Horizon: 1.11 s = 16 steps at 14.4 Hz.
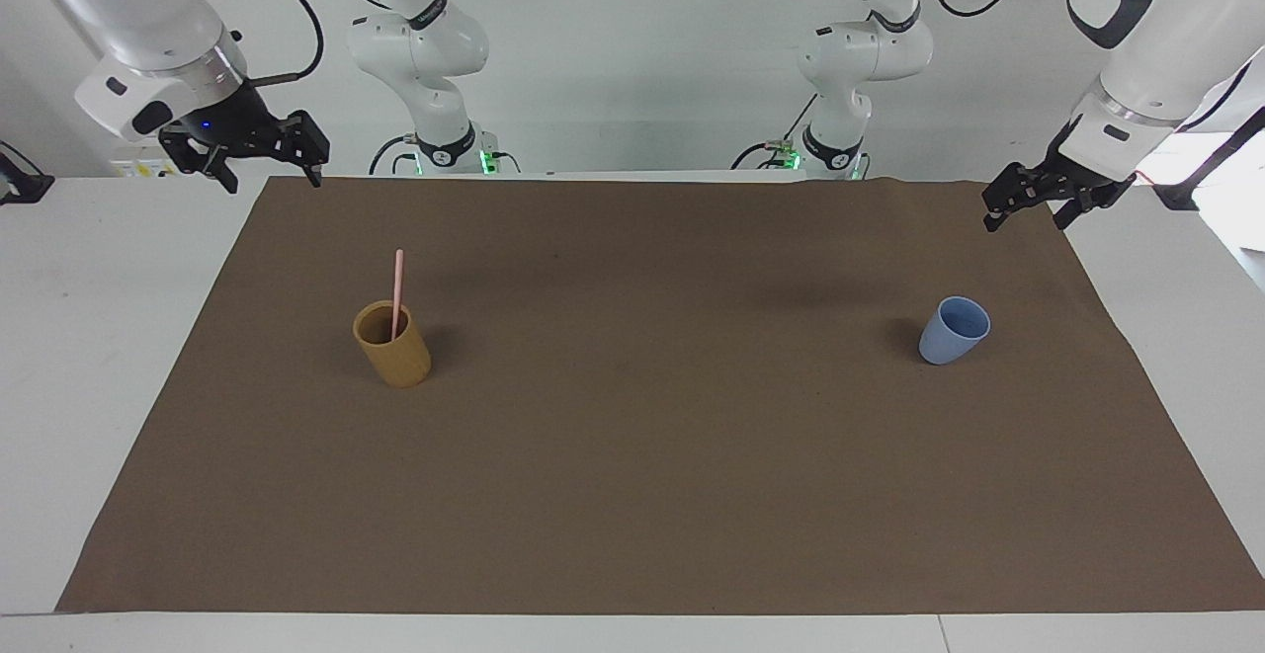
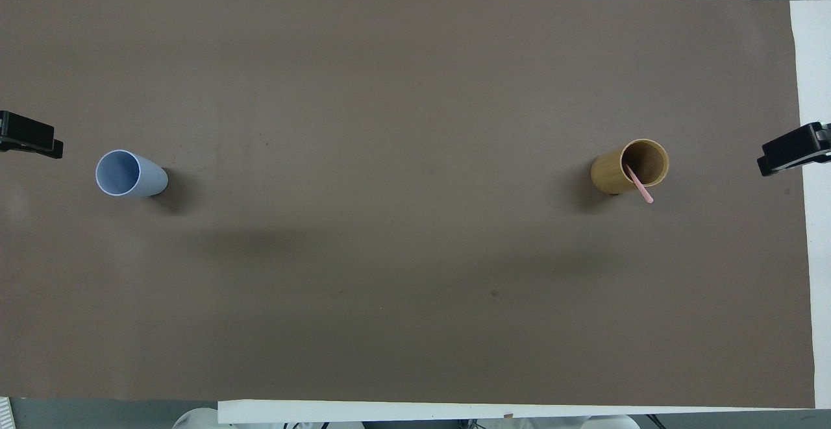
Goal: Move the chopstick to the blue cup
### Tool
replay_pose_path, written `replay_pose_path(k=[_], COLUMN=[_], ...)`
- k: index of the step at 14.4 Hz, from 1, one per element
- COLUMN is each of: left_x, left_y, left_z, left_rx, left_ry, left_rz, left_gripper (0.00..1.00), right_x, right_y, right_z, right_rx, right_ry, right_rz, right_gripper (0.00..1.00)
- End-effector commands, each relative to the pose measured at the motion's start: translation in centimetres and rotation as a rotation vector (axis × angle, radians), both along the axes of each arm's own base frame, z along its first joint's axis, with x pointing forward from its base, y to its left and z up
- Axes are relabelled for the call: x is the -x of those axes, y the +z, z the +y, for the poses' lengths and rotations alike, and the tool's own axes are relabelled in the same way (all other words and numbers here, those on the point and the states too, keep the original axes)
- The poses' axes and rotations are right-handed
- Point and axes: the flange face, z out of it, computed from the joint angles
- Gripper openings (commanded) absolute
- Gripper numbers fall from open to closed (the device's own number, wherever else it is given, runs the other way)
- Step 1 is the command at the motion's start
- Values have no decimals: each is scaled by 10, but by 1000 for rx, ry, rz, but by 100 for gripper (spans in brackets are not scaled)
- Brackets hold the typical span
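Note:
A pale-pink chopstick (image 1: 397,289) stands leaning in a tan-yellow cylindrical cup (image 1: 395,352) toward the right arm's end of the brown mat; in the overhead view the chopstick (image 2: 641,187) rests against the rim of this cup (image 2: 623,172). The blue cup (image 1: 954,332) stands upright and empty toward the left arm's end, and also shows in the overhead view (image 2: 126,174). My right gripper (image 1: 274,179) hangs open and empty in the air over the mat's edge at its own end. My left gripper (image 1: 1025,220) hangs open and empty over the mat's edge at its end. Both arms wait.
A brown mat (image 1: 632,455) covers most of the white table (image 1: 89,337). Only the tips of the left gripper (image 2: 29,140) and the right gripper (image 2: 793,155) show at the sides of the overhead view.

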Motion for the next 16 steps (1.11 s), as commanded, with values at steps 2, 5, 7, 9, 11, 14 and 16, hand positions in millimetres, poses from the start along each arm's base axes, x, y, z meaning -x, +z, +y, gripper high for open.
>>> replay_pose_path(k=[2, 5, 7, 9, 11, 14, 16], left_x=[0, 1, 1, 10, 17, 15, 15], left_y=[1, 1, 0, -13, -27, -24, -19], left_z=[-5, -5, -5, -3, 9, 30, 45], left_rx=[-7, -7, -7, -9, 1, -3, -10], left_ry=[-2, -2, -2, -28, -201, -216, -196], left_rz=[-11, -8, -5, 13, -21, -31, -34], left_gripper=[100, 100, 100, 100, 99, 100, 100], right_x=[5, 8, 7, 4, -2, -8, -30], right_y=[0, -5, -4, -7, -3, -11, -40], right_z=[0, 1, 3, 4, 4, 16, 36], right_rx=[-12, -14, -15, -16, -67, -115, -155], right_ry=[-13, -10, -3, 2, -3, -88, -113], right_rz=[-10, 10, 4, -16, -56, -58, -32], right_gripper=[100, 100, 100, 100, 100, 100, 100])
